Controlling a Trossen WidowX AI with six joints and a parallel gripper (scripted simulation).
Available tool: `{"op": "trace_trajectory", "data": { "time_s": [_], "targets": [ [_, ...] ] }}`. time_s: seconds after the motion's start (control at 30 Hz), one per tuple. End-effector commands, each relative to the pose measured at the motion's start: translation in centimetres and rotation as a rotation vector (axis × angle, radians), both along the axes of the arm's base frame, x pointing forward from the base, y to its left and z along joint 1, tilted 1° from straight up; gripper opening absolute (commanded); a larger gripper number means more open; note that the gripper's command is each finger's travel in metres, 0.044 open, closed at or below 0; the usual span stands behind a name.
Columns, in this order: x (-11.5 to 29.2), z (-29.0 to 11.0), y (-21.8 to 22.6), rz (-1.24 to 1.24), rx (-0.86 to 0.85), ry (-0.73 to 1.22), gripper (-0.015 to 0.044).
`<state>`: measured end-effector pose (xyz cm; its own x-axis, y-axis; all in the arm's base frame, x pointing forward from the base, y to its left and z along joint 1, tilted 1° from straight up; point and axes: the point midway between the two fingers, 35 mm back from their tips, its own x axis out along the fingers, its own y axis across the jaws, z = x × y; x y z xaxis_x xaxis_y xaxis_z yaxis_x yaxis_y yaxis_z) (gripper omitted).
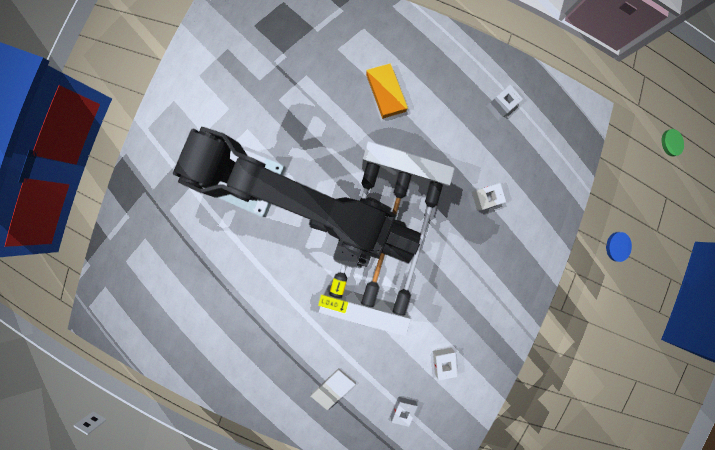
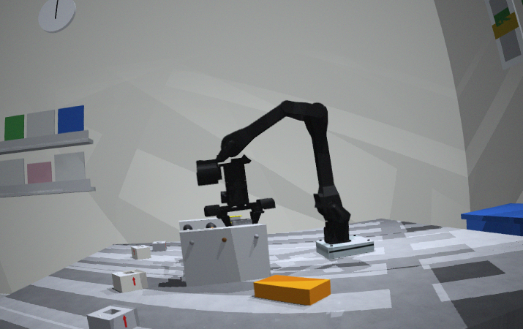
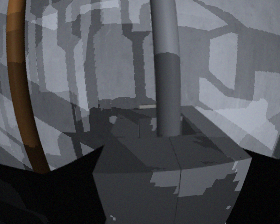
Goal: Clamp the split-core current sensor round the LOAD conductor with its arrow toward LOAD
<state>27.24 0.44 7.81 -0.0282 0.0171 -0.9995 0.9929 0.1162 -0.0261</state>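
Observation:
My gripper [image 1: 351, 254] [image 2: 239, 216] points straight down over the fixture and is shut on the grey split-core sensor [image 3: 167, 183] [image 2: 239, 221]. In the wrist view a grey conductor [image 3: 165, 50] runs into the top of the sensor body, and the orange conductor [image 3: 20, 76] [image 1: 379, 265] passes to its left. The yellow LOAD marker [image 1: 332, 302] sits at the near end of the leftmost conductor, just below my gripper in the overhead view. The arm hides that conductor and the sensor there. I cannot see the sensor's arrow or its latch.
The fixture has two white end blocks [image 1: 407, 162] [image 1: 370, 319] [image 2: 224, 254] and a third grey conductor [image 1: 420, 240]. An orange block [image 1: 386, 90] [image 2: 291, 288] lies beyond it. Small white cubes [image 1: 490, 197] [image 1: 445, 363] [image 1: 508, 99] and a flat white plate [image 1: 332, 388] stand around.

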Motion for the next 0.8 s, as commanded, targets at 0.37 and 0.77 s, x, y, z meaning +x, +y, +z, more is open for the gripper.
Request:
{"op": "trace_trajectory", "data": {
  "time_s": [0.37,0.77],
  "targets": [
    [0.01,0.02,0.0,0.0,0.0,0.0,0.0269],
    [0.01,0.02,0.0,0.0,0.0,0.0,0.0269]
  ]
}}
